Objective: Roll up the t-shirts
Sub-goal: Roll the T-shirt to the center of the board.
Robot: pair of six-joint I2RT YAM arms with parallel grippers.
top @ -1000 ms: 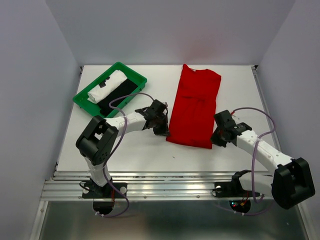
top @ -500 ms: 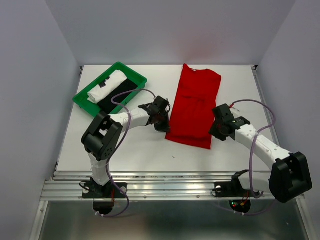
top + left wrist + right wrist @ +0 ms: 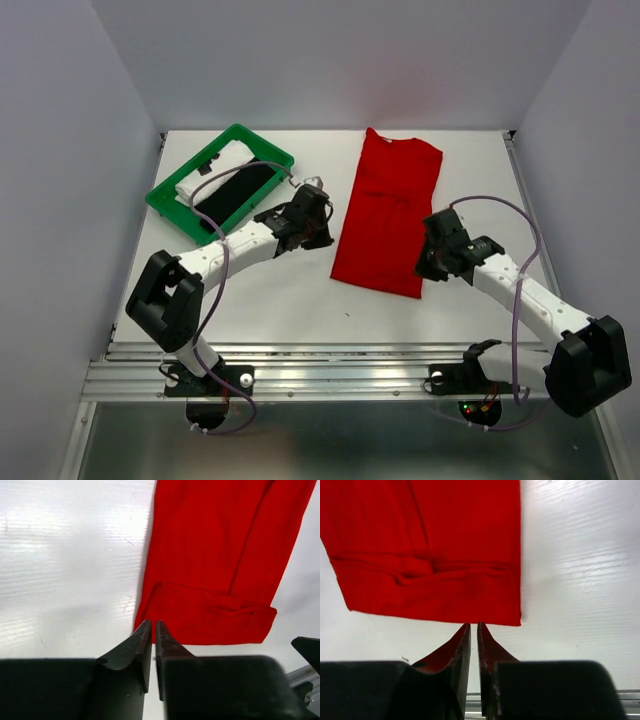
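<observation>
The red t-shirt (image 3: 385, 215) lies flat, folded into a long strip, in the middle of the table, its near hem turned over once (image 3: 210, 615) (image 3: 430, 575). My left gripper (image 3: 321, 233) (image 3: 153, 623) hovers just off the strip's near left corner. My right gripper (image 3: 429, 267) (image 3: 473, 625) hovers just off its near right edge. Each gripper's jaws are open by only a narrow slit, with nothing between them. The white t-shirt (image 3: 215, 165), rolled, and the black t-shirt (image 3: 235, 190) lie in the tray.
The green tray (image 3: 160, 200) stands at the back left of the white table (image 3: 260, 300). Grey walls close in the left, right and back sides. A metal rail (image 3: 340, 375) runs along the near edge by the arm bases.
Both grippers were shut at the red t-shirt's near corners and now stand slightly open, off the cloth. The left arm's elbow has swung out leftward and its gripper has moved farther up the table.
</observation>
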